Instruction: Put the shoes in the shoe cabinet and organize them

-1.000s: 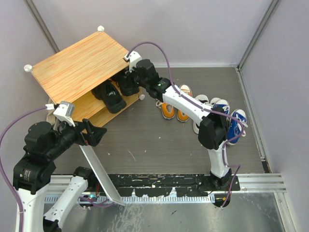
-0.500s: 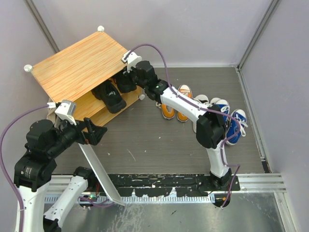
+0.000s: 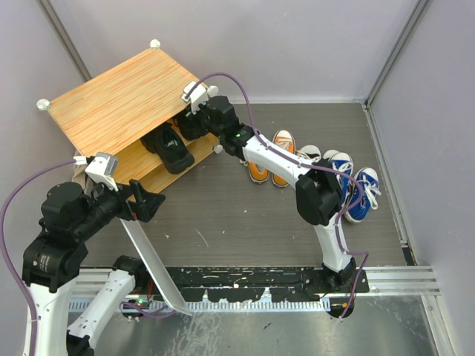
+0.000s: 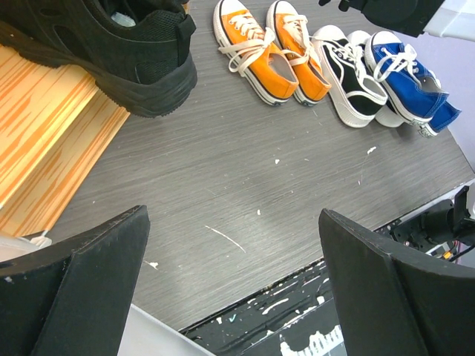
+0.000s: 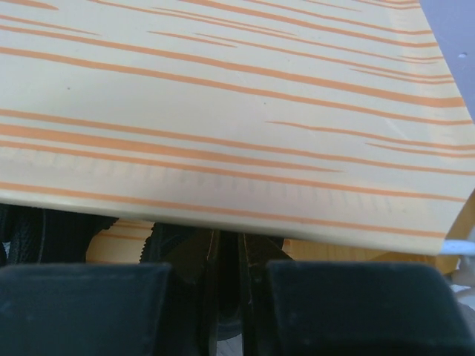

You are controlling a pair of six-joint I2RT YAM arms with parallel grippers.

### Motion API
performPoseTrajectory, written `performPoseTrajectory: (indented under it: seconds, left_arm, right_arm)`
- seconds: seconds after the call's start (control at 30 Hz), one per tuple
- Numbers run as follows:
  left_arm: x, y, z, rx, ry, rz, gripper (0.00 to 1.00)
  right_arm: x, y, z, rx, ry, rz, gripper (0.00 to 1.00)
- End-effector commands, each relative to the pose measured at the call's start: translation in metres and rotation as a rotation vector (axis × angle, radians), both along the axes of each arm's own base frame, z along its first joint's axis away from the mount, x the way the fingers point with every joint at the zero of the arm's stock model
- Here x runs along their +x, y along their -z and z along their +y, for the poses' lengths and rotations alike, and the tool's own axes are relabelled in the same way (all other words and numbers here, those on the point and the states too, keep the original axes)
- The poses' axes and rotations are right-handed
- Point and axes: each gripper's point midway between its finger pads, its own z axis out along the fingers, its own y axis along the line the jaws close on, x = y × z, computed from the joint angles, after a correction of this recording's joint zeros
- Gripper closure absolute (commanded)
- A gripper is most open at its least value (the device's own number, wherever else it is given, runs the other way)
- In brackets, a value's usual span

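The shoe cabinet stands at the back left with its striped wood top and its inner shelf showing. One black shoe lies on the shelf, heel poking out. My right gripper reaches under the top, shut on a second black shoe beside the first. My left gripper hangs open over the floor in front of the cabinet, holding nothing. Orange shoes, a black-and-white pair and blue shoes stand in a row at the right.
The cabinet's white door panel lies swung open toward the near edge, below my left gripper. My right arm stretches over the row of shoes. Grey walls close in the floor at the back and right.
My right gripper has pushed the black shoe up and left, deeper under the cabinet top. The left arm has hardly moved.
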Motion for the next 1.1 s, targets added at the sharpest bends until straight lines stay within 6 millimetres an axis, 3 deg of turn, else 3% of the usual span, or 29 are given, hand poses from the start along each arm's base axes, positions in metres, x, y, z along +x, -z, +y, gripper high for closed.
performPoseTrajectory:
  seconds: [0.0, 0.07, 0.1, 0.2, 0.47, 0.63, 0.8, 1.07]
  left_arm:
    - [0.005, 0.015, -0.001, 0.011, -0.006, 0.063, 0.02]
    - [0.005, 0.015, -0.001, 0.010, -0.003, 0.065, 0.02]
    - [0.005, 0.016, -0.001, 0.011, -0.005, 0.067, 0.02]
    - [0.006, 0.016, -0.001, 0.014, -0.005, 0.068, 0.02]
    - [0.004, 0.015, -0.001, 0.017, -0.001, 0.064, 0.02]
    - [0.003, 0.016, 0.000, 0.018, 0.000, 0.064, 0.02]
    - [0.004, 0.015, 0.000, 0.025, 0.000, 0.060, 0.02]
    - [0.004, 0.012, 0.003, 0.038, -0.013, 0.055, 0.02]
  right_arm:
    - [0.016, -0.084, -0.007, 0.140, 0.061, -0.242, 0.95]
    - [0.019, -0.081, -0.009, 0.137, 0.083, -0.245, 0.85]
    - [0.021, -0.078, -0.011, 0.136, 0.095, -0.244, 0.76]
    - [0.017, -0.074, -0.013, 0.141, 0.095, -0.221, 0.66]
    - [-0.022, -0.080, -0.015, 0.208, -0.006, -0.147, 0.39]
    - [-0.048, -0.092, -0.025, 0.245, -0.055, -0.106, 0.31]
    - [-0.070, -0.101, -0.042, 0.255, -0.061, -0.072, 0.15]
    - [-0.126, -0.075, -0.032, 0.299, -0.241, 0.097, 0.14]
